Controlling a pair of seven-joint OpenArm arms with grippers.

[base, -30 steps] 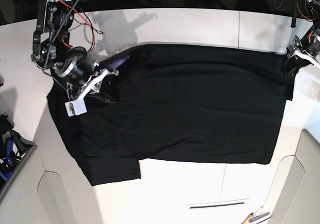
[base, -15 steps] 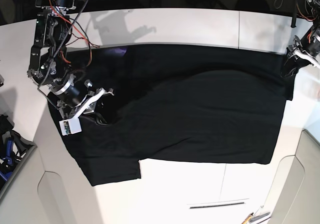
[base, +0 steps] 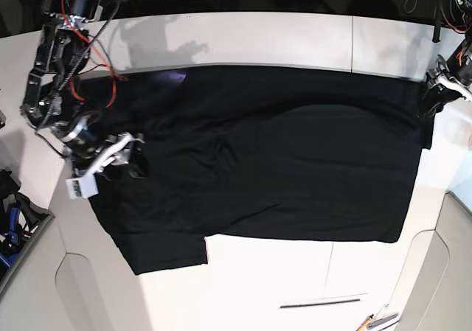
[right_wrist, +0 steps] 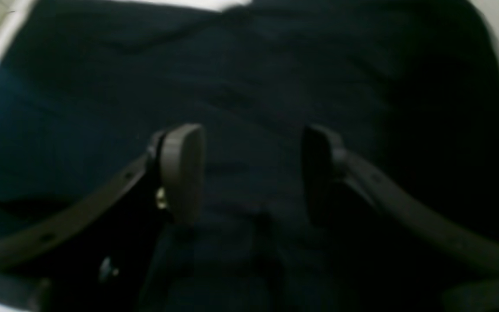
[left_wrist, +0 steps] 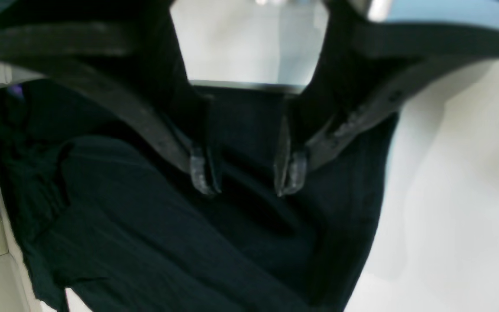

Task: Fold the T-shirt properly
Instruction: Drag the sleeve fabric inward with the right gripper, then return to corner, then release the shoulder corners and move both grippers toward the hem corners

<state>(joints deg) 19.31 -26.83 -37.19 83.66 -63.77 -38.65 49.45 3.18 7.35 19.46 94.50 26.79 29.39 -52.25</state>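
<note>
On white table (base: 295, 36), rumpled matte-black T-shirt (base: 295, 169)

The base camera hangs overhead, looking straight down on the table (base: 258, 32), taking in both arms. Each wrist camera sits just behind its own fingers, peering forward between them at the T-shirt (base: 280, 161) close beneath. All three views share that black cloth (left_wrist: 145, 242) (right_wrist: 249, 78).
</note>
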